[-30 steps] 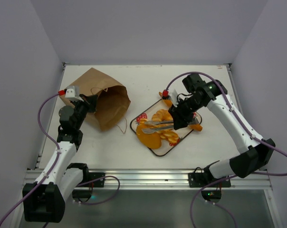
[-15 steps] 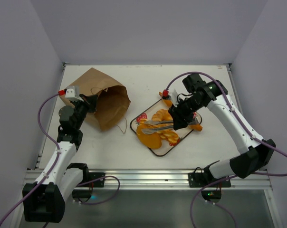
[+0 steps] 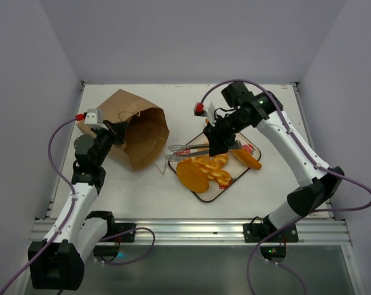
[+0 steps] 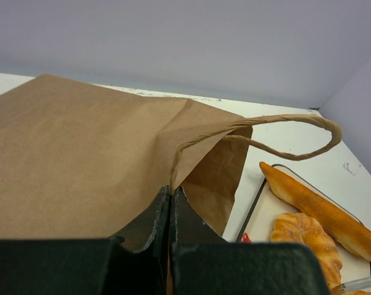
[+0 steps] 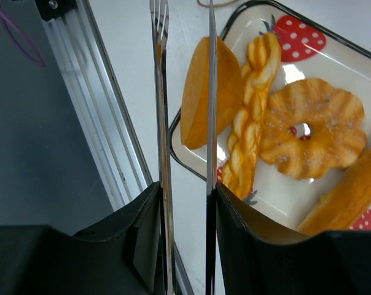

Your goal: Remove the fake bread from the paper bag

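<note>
The paper bag (image 3: 133, 126) lies on its side at the left, its mouth facing the tray. My left gripper (image 3: 115, 132) is shut on the bag's upper rim, seen up close in the left wrist view (image 4: 171, 189). My right gripper (image 3: 217, 140) is shut on metal tongs (image 3: 188, 149) whose arms stand apart and empty (image 5: 163, 92), the tips past the tray's left edge. The fake bread lies on the strawberry tray (image 3: 249, 146): flat disc (image 3: 191, 174), braided loaf (image 3: 216, 174), doughnut (image 5: 314, 132), baguette (image 3: 247, 158). The bag's inside can be partly seen.
The bag's loop handle (image 4: 296, 132) arches over its mouth and another lies on the table (image 3: 158, 163). The metal rail (image 3: 191, 228) runs along the near table edge. Grey walls enclose the table on three sides.
My right arm has moved left and back, carrying the tongs from over the tray's middle so the tips now reach toward the bag mouth. The left arm and bag have not moved.
</note>
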Controlling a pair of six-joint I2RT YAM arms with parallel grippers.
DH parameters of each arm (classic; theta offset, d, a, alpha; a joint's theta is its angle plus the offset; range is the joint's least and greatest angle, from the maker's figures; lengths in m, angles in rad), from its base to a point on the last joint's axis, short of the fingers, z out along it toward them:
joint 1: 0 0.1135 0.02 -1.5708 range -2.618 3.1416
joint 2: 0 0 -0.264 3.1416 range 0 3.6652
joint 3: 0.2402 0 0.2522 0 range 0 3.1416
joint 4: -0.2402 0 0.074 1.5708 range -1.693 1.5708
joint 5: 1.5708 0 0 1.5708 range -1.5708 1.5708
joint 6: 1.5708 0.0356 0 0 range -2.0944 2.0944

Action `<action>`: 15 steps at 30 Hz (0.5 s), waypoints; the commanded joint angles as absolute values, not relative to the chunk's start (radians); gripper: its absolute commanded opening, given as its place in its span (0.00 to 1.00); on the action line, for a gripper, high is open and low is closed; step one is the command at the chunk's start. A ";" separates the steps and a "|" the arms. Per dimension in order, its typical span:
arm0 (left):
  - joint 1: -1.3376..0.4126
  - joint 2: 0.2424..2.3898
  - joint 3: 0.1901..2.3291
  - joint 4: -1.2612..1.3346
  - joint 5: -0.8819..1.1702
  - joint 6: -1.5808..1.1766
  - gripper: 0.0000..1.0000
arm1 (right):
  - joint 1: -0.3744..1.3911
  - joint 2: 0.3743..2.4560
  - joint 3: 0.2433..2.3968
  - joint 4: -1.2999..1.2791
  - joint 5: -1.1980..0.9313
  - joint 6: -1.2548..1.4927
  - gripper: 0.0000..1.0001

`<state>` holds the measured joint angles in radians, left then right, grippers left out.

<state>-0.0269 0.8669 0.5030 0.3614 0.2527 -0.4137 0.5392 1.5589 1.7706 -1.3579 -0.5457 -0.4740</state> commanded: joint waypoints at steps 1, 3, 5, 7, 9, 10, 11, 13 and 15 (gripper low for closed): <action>-0.021 0.798 0.555 0.339 0.308 -0.333 0.00 | 0.607 1.635 1.842 -1.258 -0.601 -0.407 0.40; -0.021 0.766 0.548 0.328 0.314 -0.260 0.00 | 0.637 1.692 1.864 -1.200 -0.606 -0.371 0.39; -0.021 0.717 0.540 0.316 0.311 -0.212 0.00 | 0.673 1.733 1.861 -1.111 -0.586 -0.345 0.39; -0.020 0.683 0.529 0.307 0.305 -0.193 0.00 | 0.695 1.753 1.850 -1.013 -0.569 -0.322 0.38; -0.020 0.670 0.519 0.298 0.301 -0.186 0.00 | 0.722 1.775 1.829 -0.948 -0.557 -0.272 0.38; -0.021 0.669 0.511 0.295 0.301 -0.187 0.00 | 0.732 1.779 1.819 -0.884 -0.528 -0.253 0.38; -0.021 0.669 0.497 0.295 0.301 -0.198 0.00 | 0.750 1.784 1.803 -0.858 -0.513 -0.221 0.38; -0.021 0.679 0.485 0.299 0.301 -0.215 0.00 | 0.764 1.795 1.784 -0.775 -0.479 -0.187 0.38; -0.021 0.690 0.476 0.305 0.301 -0.244 0.00 | 0.775 1.808 1.776 -0.744 -0.450 -0.150 0.38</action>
